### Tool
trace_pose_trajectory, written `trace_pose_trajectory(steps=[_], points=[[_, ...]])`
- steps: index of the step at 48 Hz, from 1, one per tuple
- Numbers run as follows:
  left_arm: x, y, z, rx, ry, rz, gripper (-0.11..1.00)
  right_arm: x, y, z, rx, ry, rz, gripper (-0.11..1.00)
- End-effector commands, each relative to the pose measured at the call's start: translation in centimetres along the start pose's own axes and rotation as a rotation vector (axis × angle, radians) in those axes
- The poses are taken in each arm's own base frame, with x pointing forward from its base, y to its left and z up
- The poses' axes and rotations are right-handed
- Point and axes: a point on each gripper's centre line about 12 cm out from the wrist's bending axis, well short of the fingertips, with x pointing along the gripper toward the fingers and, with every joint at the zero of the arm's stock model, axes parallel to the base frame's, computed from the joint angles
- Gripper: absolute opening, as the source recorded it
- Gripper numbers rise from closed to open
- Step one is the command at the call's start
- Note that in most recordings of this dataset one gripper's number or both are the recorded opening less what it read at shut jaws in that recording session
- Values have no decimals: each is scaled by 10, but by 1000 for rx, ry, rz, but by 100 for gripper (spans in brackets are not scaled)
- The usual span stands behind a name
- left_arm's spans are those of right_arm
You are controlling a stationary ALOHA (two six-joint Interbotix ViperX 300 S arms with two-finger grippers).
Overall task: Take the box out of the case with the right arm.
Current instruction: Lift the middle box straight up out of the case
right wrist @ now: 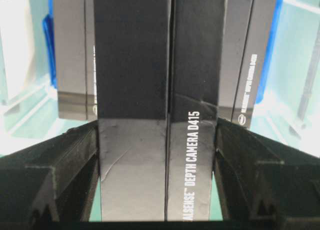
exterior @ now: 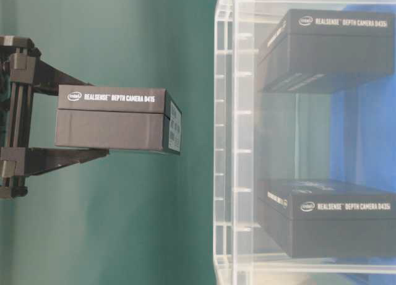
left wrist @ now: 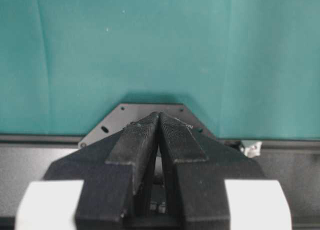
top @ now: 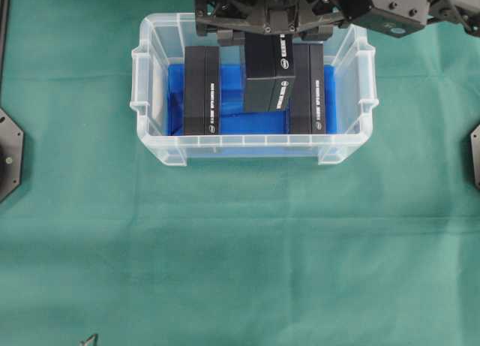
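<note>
Near us, bare green tabletop (top: 240, 248). Further up frame, case (top: 150, 106) with two boxes left inside. We clamp right hand (right wrist: 157, 155) on box (top: 268, 79), its long axis straight out from fingers; table-level view alone shows it clear of rim. Left hand (left wrist: 159, 140) together, empty.

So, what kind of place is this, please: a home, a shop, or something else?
Probably a robotics lab bench, not a home. A green cloth covers the table, black arm bases are bolted at its edges, and the right gripper holds a depth camera box above a clear case that holds two more.
</note>
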Motion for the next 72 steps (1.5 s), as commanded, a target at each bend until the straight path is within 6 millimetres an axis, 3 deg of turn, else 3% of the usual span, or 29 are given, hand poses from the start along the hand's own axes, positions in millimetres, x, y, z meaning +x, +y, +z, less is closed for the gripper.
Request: trace_pose_trajectory(steps=[1,52,72], points=[[-7,-1,4,2,-26,-5,0,-30,-8,3,10,-10,71,65],[-7,-1,4,2,-24,-5,0,-30,-9,3,8,-10,57,65],[-7,-1,4,2,-26,-5,0,-33,-9,-17,10,0,54,65]])
